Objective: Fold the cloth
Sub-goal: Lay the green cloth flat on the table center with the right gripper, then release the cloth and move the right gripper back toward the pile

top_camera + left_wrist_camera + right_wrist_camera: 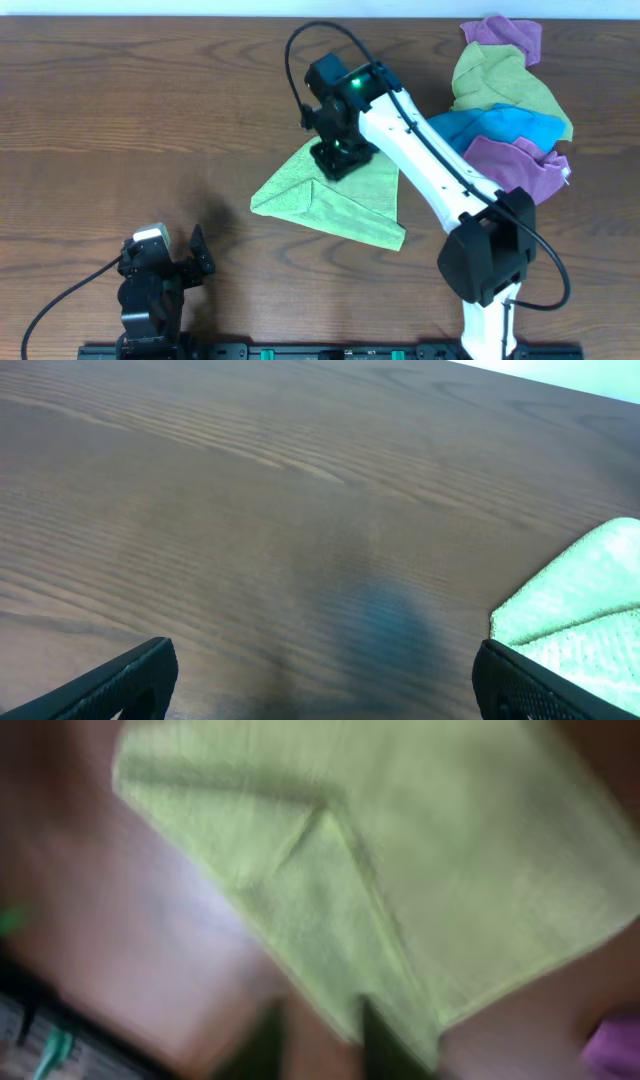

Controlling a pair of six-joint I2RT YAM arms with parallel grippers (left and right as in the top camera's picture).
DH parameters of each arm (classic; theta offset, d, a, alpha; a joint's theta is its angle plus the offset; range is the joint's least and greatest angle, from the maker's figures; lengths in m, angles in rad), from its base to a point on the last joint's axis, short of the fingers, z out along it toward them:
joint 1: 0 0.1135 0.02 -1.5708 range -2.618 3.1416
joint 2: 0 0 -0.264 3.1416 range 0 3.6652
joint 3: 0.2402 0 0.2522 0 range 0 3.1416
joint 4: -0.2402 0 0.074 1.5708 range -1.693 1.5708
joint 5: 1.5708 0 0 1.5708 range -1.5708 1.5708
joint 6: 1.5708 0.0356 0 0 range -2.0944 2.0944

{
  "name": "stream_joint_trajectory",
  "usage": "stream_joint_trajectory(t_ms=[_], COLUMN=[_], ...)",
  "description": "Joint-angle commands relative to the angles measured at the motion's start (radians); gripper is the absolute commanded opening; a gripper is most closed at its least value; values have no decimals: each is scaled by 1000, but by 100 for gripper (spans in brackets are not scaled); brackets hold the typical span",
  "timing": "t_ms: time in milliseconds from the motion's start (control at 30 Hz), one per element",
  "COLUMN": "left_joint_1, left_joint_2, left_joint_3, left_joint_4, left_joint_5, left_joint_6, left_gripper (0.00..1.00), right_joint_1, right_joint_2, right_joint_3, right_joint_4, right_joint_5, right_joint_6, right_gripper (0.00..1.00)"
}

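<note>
At the centre of the overhead view:

- **Cloth** (300, 192): lime green and lying flat on the surface (120, 110), which is dark brown wood grain. Its outline is roughly triangular. A turned-over flap shows as a creased triangle on its left half. The lower right corner points toward the base of the right arm (420, 150).

Over the upper edge of the cloth:

- **Right pincer** (338, 160): black, pointing down at the end of the white right arm, which slants up from the lower right of the frame.
  - From above I cannot tell whether it touches the cloth.
  - Its wrist view is blurred. The cloth fills most of that frame, and two dark fingers (385, 1045) sit at the bottom edge.
  - The pincer is nearly closed.

At the lower left of the overhead view:

- **Left pincer** (178, 252): black, spread wide with nothing between its fingers, well apart from the cloth.
  - Its wrist view shows a finger in each bottom corner with bare surface between them.
  - A pale green corner of the cloth enters at the right edge of that frame.

At the upper right of the overhead view:

- **Pile** (505, 90) of other cloths: purple at the top, then dull yellow-green, blue, and purple again at the bottom. It lies to the right of the right arm, apart from the lime cloth.

Above the right pincer:

- **Cable** (292, 50): black, rising in a loop from the wrist.
</note>
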Motion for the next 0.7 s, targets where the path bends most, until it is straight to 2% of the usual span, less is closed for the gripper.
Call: stream_joint_trajectory(t_ms=[0, 167, 333, 467, 567, 667], left_joint_1=[4, 4, 4, 4, 4, 4], left_joint_2=[-5, -5, -5, -5, -5, -5], left_joint_3=[-15, -15, -15, -15, -15, -15], left_joint_4=[2, 2, 2, 2, 2, 2], left_joint_5=[-18, -18, -18, -18, -18, -18], left_joint_6=[7, 7, 7, 7, 7, 7], left_gripper=[96, 95, 95, 95, 95, 95], right_joint_1=[-28, -34, -10, 71, 103, 147], right_joint_2=[33, 43, -63, -240, -366, -581], right_joint_3=[-13, -8, -5, -6, -29, -195], right_joint_4=[66, 167, 119, 57, 3, 1], right_joint_5=[31, 34, 106, 234, 236, 235], right_joint_6=[5, 4, 73, 73, 90, 128], right_gripper=[1, 1, 2, 1, 2, 2])
